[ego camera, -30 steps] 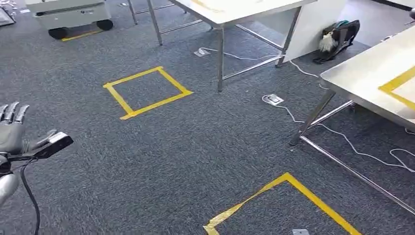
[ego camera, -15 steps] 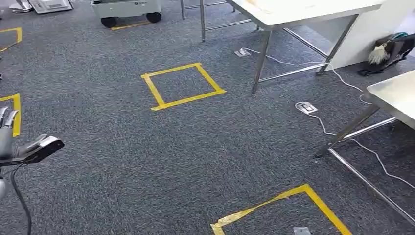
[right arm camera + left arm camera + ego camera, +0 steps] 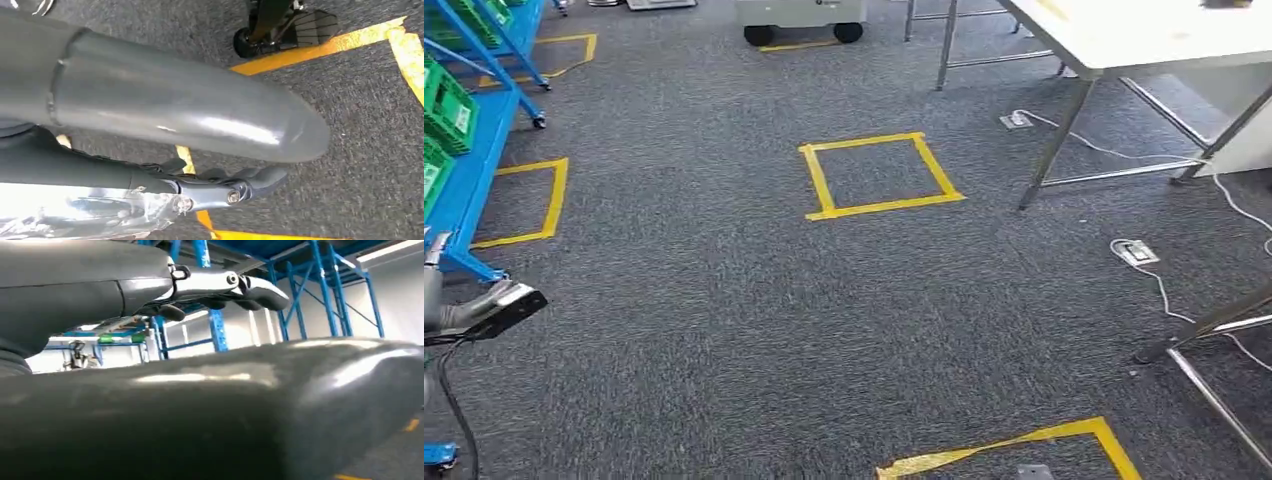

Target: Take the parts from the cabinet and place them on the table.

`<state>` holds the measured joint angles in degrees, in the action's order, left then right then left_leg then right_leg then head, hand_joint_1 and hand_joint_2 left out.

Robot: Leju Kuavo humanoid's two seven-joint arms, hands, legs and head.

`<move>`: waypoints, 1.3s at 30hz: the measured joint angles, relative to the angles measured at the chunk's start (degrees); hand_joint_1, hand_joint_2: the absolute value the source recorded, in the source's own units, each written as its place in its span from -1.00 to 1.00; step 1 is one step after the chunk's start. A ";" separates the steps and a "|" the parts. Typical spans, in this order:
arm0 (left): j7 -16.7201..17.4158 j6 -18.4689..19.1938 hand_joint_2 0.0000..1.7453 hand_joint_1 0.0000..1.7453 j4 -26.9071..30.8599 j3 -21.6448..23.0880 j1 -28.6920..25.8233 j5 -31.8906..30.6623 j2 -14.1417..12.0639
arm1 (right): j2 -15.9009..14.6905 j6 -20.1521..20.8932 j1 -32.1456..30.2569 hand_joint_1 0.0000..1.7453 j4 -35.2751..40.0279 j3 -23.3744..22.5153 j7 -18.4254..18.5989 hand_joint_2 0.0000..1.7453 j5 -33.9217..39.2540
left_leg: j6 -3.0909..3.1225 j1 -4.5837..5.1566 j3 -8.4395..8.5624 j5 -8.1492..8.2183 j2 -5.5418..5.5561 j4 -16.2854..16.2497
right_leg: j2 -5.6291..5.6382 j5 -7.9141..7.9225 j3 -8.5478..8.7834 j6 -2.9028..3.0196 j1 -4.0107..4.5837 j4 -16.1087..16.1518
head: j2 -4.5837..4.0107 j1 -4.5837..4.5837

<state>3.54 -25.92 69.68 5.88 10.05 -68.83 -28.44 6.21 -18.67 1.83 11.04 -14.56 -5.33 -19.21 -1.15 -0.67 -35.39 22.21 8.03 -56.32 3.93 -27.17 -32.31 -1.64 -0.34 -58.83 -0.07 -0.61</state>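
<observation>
- The whole head view has swung to the left since the earlier frames, so the camera has turned and the things have not. A blue cabinet (image 3: 486, 130) with green bins (image 3: 446, 108) has come in at the left edge. The steel table that was on the right is now down to a leg (image 3: 1214, 322).
- The left hand (image 3: 442, 298) hangs low beside the cabinet's foot. In the left wrist view its fingers (image 3: 252, 290) lie stretched out and a little apart, with nothing in them, and the blue frame rises beyond them.
- The right hand (image 3: 165, 115) points down at the floor. A crinkled piece of clear plastic (image 3: 90, 215) lies over the back of the hand.
- The parts themselves cannot be made out, and the bins are too small in the head view to show their contents.
- The white worktop (image 3: 1144, 35) stands at the far right on steel legs, well apart from the cabinet.
- Open carpet (image 3: 724, 330) lies between them, marked with a yellow tape square (image 3: 879, 175).
- A second taped outline (image 3: 524, 200) sits beside the cabinet, and a third (image 3: 1024, 445) is nearest the robot.
- A white cable runs to a floor socket (image 3: 1134, 250) near the worktop's legs.
- A white wheeled unit (image 3: 802, 15) is parked at the far side.
</observation>
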 joint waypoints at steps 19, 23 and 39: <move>0.02 -0.04 -1.00 -1.00 1.05 -0.81 -0.88 0.00 -0.65 | 0.07 1.16 0.16 -1.00 0.04 0.02 -0.28 -1.00 0.15 | 1.35 0.37 1.06 0.78 -8.98 0.16 | -6.49 -3.42 0.13 -0.61 0.60 -2.63 | 0.00 -0.05; 0.02 -0.02 -1.00 -1.00 1.20 -0.79 -1.14 -0.02 -0.37 | 0.11 1.22 -0.29 -1.00 0.02 0.04 -0.26 -1.00 0.22 | 1.71 0.38 1.00 0.77 -5.86 0.15 | -3.99 -9.11 -8.33 -0.76 0.53 -18.58 | 0.00 0.07; 0.02 0.11 -1.00 -1.00 2.03 -1.31 -2.56 0.00 -0.44 | 0.31 1.68 -0.32 -1.00 0.02 0.00 -0.35 -1.00 0.57 | -1.69 -0.16 -8.61 8.57 -7.33 -18.38 | -6.17 0.94 -0.47 2.11 0.16 0.63 | 0.00 -0.55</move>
<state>3.56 -25.81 71.71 4.57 7.49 -68.83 -28.87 6.51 -16.98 1.51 11.06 -14.56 -5.68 -18.64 -2.84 -0.82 -44.00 30.78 0.70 -74.69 -2.24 -26.22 -32.78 0.47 -0.18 -58.20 -0.07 -1.16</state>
